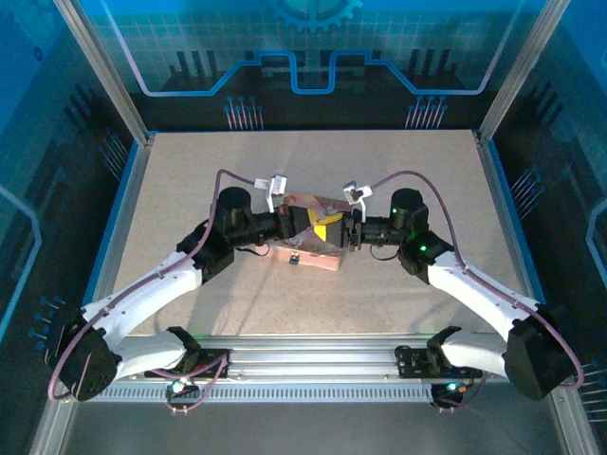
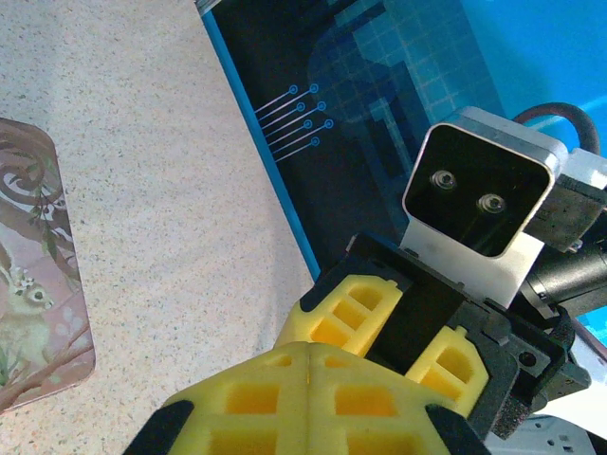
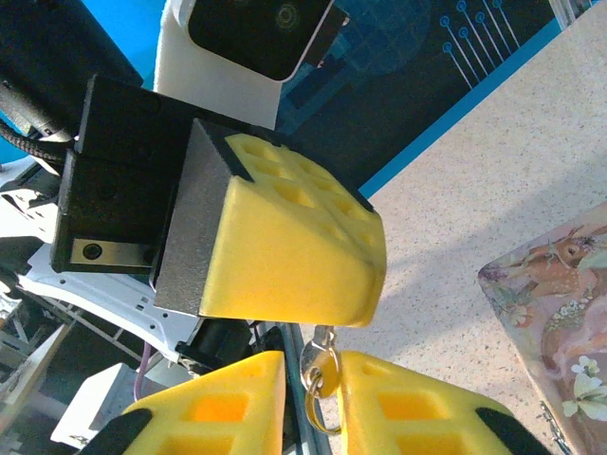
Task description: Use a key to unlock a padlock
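- Holding the left pincer shut over the tabletop's middle.
- On my right pincer, 2 pads flank a small metal piece, likely the key; gripped or not, I cannot tell.
- I'd close gently and squarely, avoiding twisting it.

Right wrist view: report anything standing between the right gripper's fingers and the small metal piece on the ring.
Nothing visible does. The small metal piece, key or padlock I cannot tell, hangs in the gap between the fingers of the right gripper, just under the shut tip of the left gripper. The pink box lies beneath the grippers.
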Robot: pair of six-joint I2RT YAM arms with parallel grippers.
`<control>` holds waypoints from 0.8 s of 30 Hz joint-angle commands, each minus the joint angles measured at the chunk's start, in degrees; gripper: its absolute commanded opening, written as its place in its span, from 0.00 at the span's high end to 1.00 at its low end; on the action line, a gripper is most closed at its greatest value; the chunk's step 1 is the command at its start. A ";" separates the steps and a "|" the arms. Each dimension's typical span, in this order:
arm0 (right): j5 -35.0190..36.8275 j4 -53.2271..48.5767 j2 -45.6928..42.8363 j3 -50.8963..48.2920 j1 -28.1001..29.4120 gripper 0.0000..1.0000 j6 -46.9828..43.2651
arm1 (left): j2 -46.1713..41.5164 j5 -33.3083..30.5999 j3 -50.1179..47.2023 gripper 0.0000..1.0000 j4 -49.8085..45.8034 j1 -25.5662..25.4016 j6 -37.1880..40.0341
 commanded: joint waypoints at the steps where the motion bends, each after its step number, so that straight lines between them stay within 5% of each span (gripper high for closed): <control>1: -0.29 -0.98 0.36 1.64 0.82 0.81 -0.79 | -1.27 -1.57 -1.40 1.00 1.09 -0.24 1.09; 15: 2.58 -4.51 -1.45 1.79 -0.36 0.98 -2.19 | -2.61 -2.63 -2.06 1.00 0.25 -0.18 1.72; 24: 6.02 -19.06 -1.45 5.10 -0.55 0.99 -9.20 | -4.32 -4.93 -1.74 0.60 -5.10 -0.16 4.86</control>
